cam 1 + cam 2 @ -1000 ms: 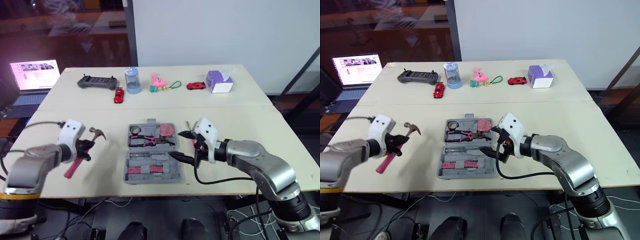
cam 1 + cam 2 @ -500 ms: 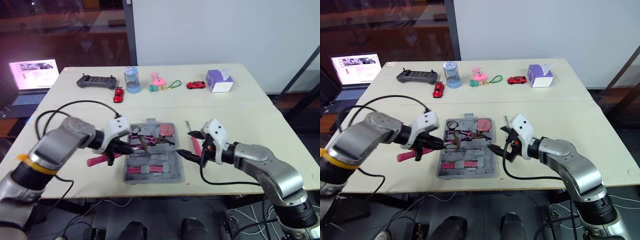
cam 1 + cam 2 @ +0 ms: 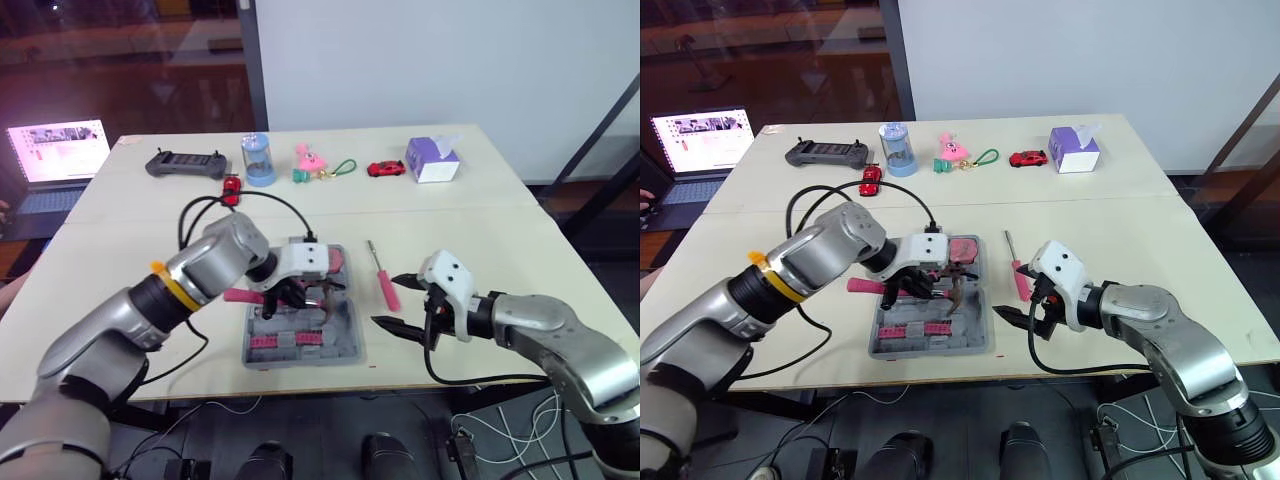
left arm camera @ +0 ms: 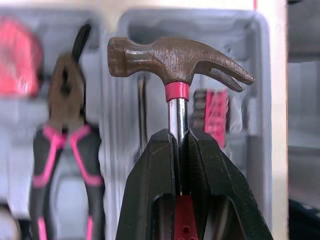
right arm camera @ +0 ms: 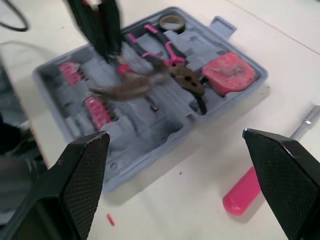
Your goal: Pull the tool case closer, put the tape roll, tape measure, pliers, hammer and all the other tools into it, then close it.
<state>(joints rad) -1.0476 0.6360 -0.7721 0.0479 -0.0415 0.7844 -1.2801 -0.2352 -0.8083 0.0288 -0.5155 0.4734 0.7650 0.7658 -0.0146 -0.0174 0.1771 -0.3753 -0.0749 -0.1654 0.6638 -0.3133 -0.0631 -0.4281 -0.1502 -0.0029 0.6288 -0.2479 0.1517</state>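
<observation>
The grey tool case (image 3: 342,340) lies open on the table in front of me. My left gripper (image 4: 179,145) is shut on the neck of the pink-handled hammer (image 3: 240,295) and holds it low over the case, its head (image 4: 175,60) above the moulded slots. Pliers (image 4: 65,125), a pink tape measure (image 5: 227,70) and a tape roll (image 5: 172,22) sit in the case. Just right of the case, my right gripper (image 3: 397,301) hangs open and holds nothing. A pink screwdriver (image 3: 383,280) lies on the table between the case and that gripper.
Along the table's far side stand a black controller (image 3: 185,165), a blue canister (image 3: 257,160), two red toy cars (image 3: 385,168), a pink toy (image 3: 308,158) and a purple tissue box (image 3: 432,160). A laptop (image 3: 55,155) sits on another surface to the far left.
My left gripper has carried the hammer from left of the case to over its middle. My right gripper has drawn back to the right, away from the case, uncovering the screwdriver.
</observation>
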